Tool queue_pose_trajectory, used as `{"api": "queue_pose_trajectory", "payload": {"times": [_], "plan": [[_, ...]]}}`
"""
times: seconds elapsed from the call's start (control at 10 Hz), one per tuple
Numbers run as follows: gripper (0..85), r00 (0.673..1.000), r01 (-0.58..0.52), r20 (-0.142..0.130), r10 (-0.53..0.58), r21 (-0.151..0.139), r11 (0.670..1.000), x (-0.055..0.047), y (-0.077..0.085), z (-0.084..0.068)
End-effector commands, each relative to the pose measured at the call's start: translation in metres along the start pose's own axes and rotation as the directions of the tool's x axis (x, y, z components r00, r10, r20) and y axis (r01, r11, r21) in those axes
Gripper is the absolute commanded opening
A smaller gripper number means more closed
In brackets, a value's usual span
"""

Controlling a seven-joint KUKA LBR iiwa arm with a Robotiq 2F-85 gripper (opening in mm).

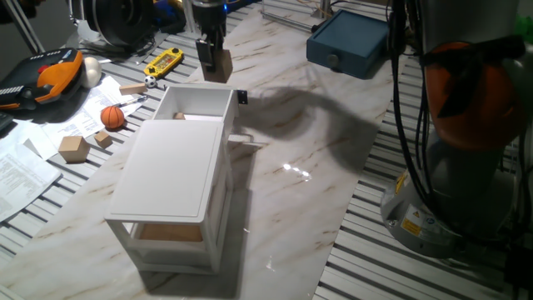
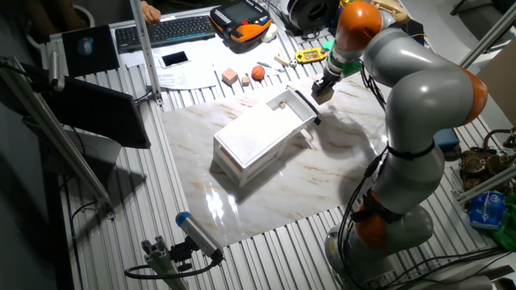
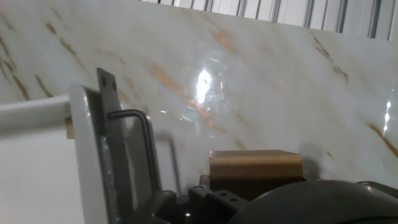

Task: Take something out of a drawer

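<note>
We see the arm [image 2: 419, 97] bent over a marble-patterned table [image 1: 316, 175], reaching toward the far end of a small white cabinet [image 1: 171, 179] whose top drawer [image 1: 200, 104] is pulled out, its black handle [image 1: 241, 97] facing the arm. The gripper [image 1: 215, 60] hangs above the table just beyond the drawer's front, and it is clamped on the wooden block [image 1: 219, 63], which shows in the hand view as a tan slab between the fingers with the drawer's front panel and wire handle just beside it. So we judge the block is already out of the drawer and lifted clear; what seems left is to carry it away from the cabinet and set it on bare marble, which calls for moving sideways or back without clipping the handle or the drawer's rim. Inside the drawer a small tan piece [image 1: 179, 116] is visible at the back wall; we cannot tell what it is. Off to the side, well apart from the gripper, lie an orange ball [image 1: 112, 117], smaller wooden cubes [image 1: 73, 148], a yellow handheld game console and papers [image 1: 25, 175], and a blue box [image 1: 348, 43] sits on the far side; none of them stands in the likely path.
</note>
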State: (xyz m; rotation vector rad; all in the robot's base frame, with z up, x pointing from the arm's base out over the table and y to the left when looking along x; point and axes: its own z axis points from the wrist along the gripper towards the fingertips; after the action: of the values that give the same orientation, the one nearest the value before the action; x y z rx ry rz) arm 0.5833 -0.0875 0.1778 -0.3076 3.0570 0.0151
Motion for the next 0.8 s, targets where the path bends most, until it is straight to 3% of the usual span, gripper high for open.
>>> {"api": "queue_pose_trajectory", "payload": {"times": [0.0, 0.5, 0.7], "plan": [[0.0, 1.000, -0.006, -0.004, 0.006, -0.001, 1.000, 0.000, -0.002, 0.005], [0.0, 0.998, -0.051, -0.023, 0.051, 0.012, 0.999, 0.000, -0.009, 0.042], [0.0, 0.996, -0.070, -0.044, 0.072, 0.042, 0.997, -0.003, -0.007, 0.047]]}}
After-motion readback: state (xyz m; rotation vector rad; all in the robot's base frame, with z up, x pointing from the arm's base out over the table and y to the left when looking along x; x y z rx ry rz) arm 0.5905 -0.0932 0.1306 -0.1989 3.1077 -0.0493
